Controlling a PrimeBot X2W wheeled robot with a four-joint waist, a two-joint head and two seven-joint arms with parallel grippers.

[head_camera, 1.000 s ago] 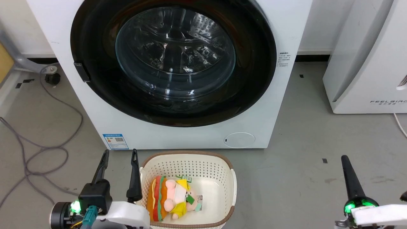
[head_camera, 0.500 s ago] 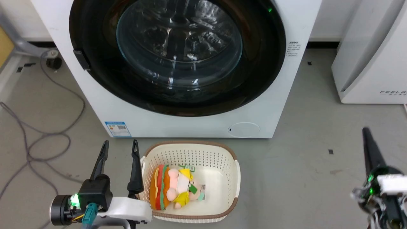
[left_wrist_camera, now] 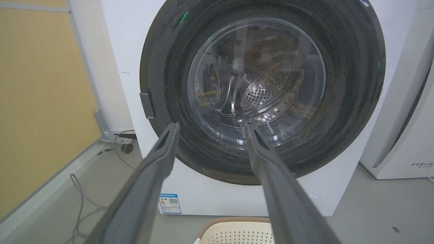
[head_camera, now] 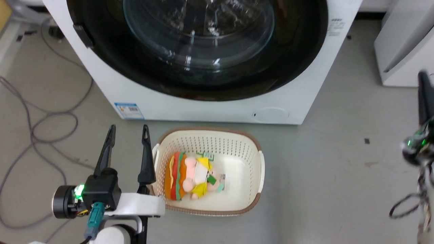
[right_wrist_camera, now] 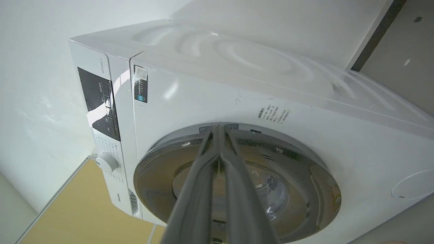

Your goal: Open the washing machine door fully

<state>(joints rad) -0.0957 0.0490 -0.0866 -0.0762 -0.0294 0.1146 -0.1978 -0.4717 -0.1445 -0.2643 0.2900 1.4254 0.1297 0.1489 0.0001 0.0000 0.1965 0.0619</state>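
The washing machine (head_camera: 210, 110) stands in front of me, a white box with a blue label low on its front. Its round glossy black door (head_camera: 198, 44) lies flat against the front, with a small latch tab (head_camera: 82, 35) on its left rim. My left gripper (head_camera: 129, 128) is open and empty above the floor, short of the machine. In the left wrist view that gripper (left_wrist_camera: 212, 125) points at the door (left_wrist_camera: 257, 84). My right gripper (head_camera: 423, 76) is raised at the right edge. The right wrist view shows its fingers (right_wrist_camera: 218, 128) pressed together, empty, short of the door (right_wrist_camera: 315, 196).
A cream basket (head_camera: 208, 130) holding a plush toy (head_camera: 188, 176) sits on the floor just before the machine, beside my left fingers. Grey cables (head_camera: 40, 118) loop on the floor at the left. A white appliance (head_camera: 403, 44) stands to the right. A yellow panel (left_wrist_camera: 40, 101) is on the left.
The head camera has moved, so the whole picture has shifted: the machine sits higher and the basket further up. My right gripper has climbed from the lower right corner up the right edge.
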